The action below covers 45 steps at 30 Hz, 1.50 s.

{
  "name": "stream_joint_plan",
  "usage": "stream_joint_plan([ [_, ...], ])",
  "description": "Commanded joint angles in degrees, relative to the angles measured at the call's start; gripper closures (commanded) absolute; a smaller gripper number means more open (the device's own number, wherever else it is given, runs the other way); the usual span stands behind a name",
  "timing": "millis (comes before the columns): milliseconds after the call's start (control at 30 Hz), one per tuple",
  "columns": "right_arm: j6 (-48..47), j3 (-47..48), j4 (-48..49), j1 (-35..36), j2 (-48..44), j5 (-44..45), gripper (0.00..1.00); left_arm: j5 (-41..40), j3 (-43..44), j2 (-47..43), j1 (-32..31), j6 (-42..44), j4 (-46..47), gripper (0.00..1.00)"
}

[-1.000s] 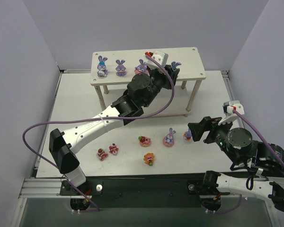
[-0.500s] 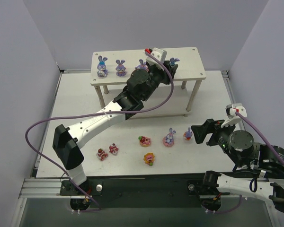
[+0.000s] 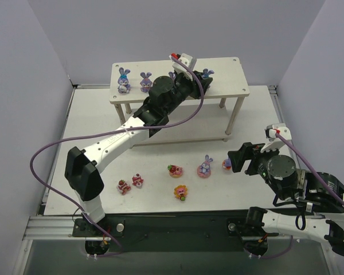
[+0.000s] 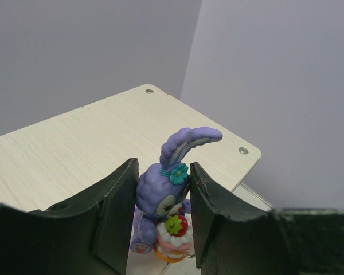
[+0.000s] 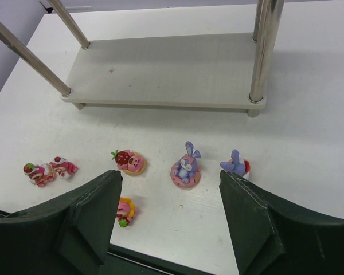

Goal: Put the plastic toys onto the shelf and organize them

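the left pincer (image 4: 162,189) is closed onto a purple bunny (image 4: 160,197), its black fingers (image 4: 117,212) pressed against either side of the toy's head. the bunny stands upright between them, one ear bent over forward, with a small strawberry cake at its chest. the pincer holds it over the top board of the shelf (image 4: 74,143), whose far corner lies ahead of the fingertips. whether the toy's foot touches the board cannot be told.

from above, well back along this arm from the pincer, two bunnies (image 3: 124,80) stand on the same board and a third bunny (image 3: 172,75) shows half hidden behind the arm.

the right pincer (image 5: 169,177) is spread wide with nothing in it, high over the table (image 5: 309,143). just ahead of its open gap stands a bunny on a pink base (image 5: 185,168). a small bunny (image 5: 236,165) lies just off the tip of its right finger. a strawberry piece (image 5: 129,161) sits by the left fingertip, an orange piece (image 5: 125,210) just inside the left finger, and two red-pink pieces (image 5: 46,170) lie together well out to the left. further ahead is the bare lower board (image 5: 160,74) of the shelf.
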Motion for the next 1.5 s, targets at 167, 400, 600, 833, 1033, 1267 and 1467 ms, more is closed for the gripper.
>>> stream_joint_plan([
  [167, -0.5, 1.4, -0.3, -0.4, 1.6, 3.0, 0.30, 1.9, 3.3, 1.8, 1.2, -0.6, 3.5, 1.00],
  [400, -0.7, 1.3, -0.6, -0.4, 0.3, 3.2, 0.30, 0.0, 1.3, 2.4, 1.2, -1.2, 7.1, 1.00],
  [600, -0.7, 1.1, -1.2, -0.4, 0.1, 3.5, 0.30, -3.4, -2.9, 2.1, 0.9, -2.0, 12.5, 1.00],
  [833, -0.3, 0.6, -1.6, -0.4, -0.1, 3.5, 0.30, -7.1, -6.1, 1.8, -0.7, 0.9, 16.0, 1.00],
  [1033, -0.1, 0.2, -1.8, -0.4, -0.6, 3.7, 0.30, -11.1, -7.9, 1.7, -1.9, 2.8, 18.2, 0.95],
  [1267, 0.2, -0.1, -2.0, -0.4, -1.0, 3.7, 0.30, -13.1, -8.5, 1.6, -2.8, 3.0, 19.5, 0.81],
  [1467, 0.2, -0.2, -2.0, -0.4, -1.0, 3.7, 0.30, -13.0, -8.2, 1.2, -3.0, 3.0, 19.2, 0.66],
])
